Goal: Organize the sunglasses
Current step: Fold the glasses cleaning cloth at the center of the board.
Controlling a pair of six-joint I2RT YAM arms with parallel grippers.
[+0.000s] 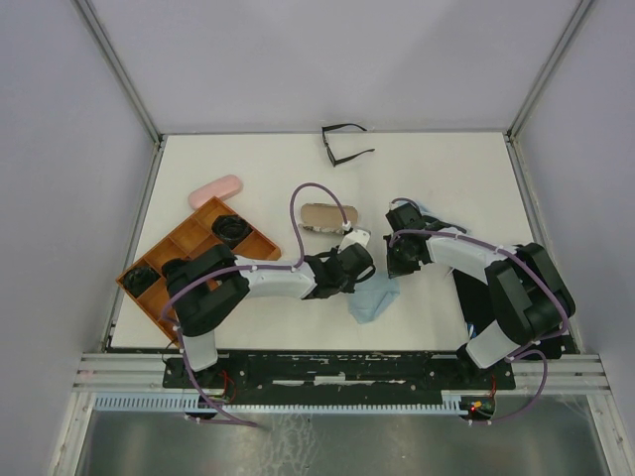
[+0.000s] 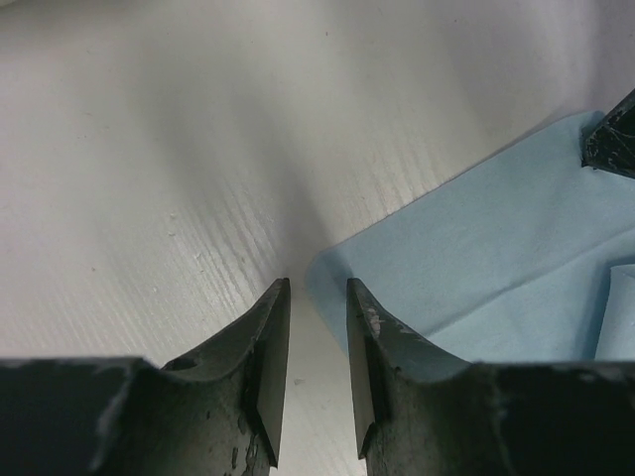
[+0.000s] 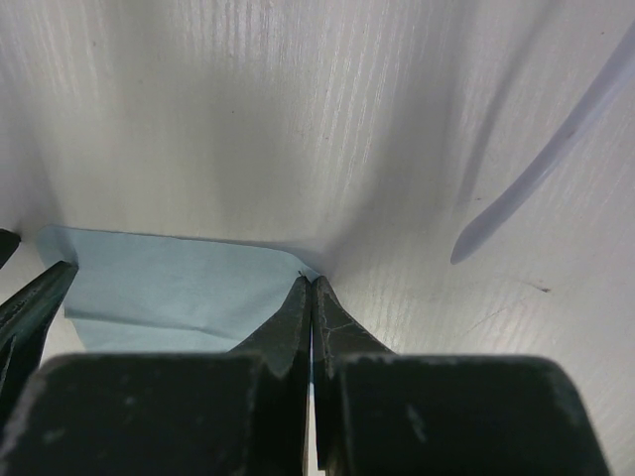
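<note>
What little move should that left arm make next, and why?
Probably nudge the left tool forward and close on the blue cloth: its jaws stand apart with the cloth's corner just ahead, and the right tool sits shut at another corner.

This is looking like a robotics lab cell: pale wall panels (image 1: 327,59) are enclosing a white table (image 1: 446,178), aluminium posts (image 1: 117,67) are rising at its far corners, and two cabled arms (image 1: 273,281) are sitting bolted to a rail (image 1: 119,373) along its near edge.
</note>
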